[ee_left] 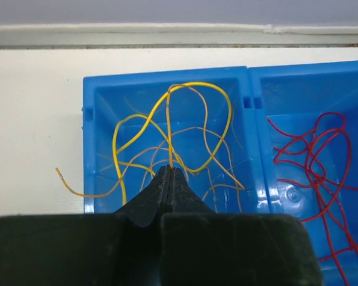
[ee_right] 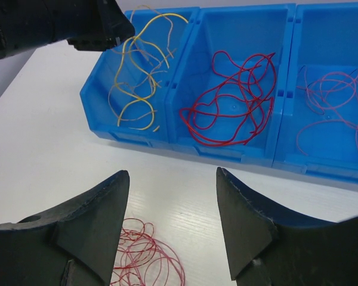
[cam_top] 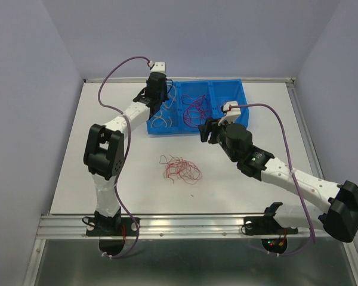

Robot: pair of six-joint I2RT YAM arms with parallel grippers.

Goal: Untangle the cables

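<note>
A blue bin (cam_top: 238, 89) with three compartments stands at the back. Its left compartment holds yellow and cream cables (ee_left: 134, 137), the middle one dark red cables (ee_right: 230, 101), the right one pink cables (ee_right: 331, 98). A loose tangle of red and pink cables (cam_top: 180, 168) lies on the table in front and shows in the right wrist view (ee_right: 143, 256). My left gripper (ee_left: 170, 168) is over the left compartment (cam_top: 160, 100), shut on a yellow cable that loops up from its tips. My right gripper (ee_right: 172, 173) is open and empty above the table, between bin and tangle (cam_top: 204, 132).
One yellow cable end (ee_left: 68, 182) hangs over the bin's left wall onto the white table (cam_top: 107, 173). The table's raised rim (cam_top: 191, 79) runs right behind the bin. Purple arm cables arch above both arms.
</note>
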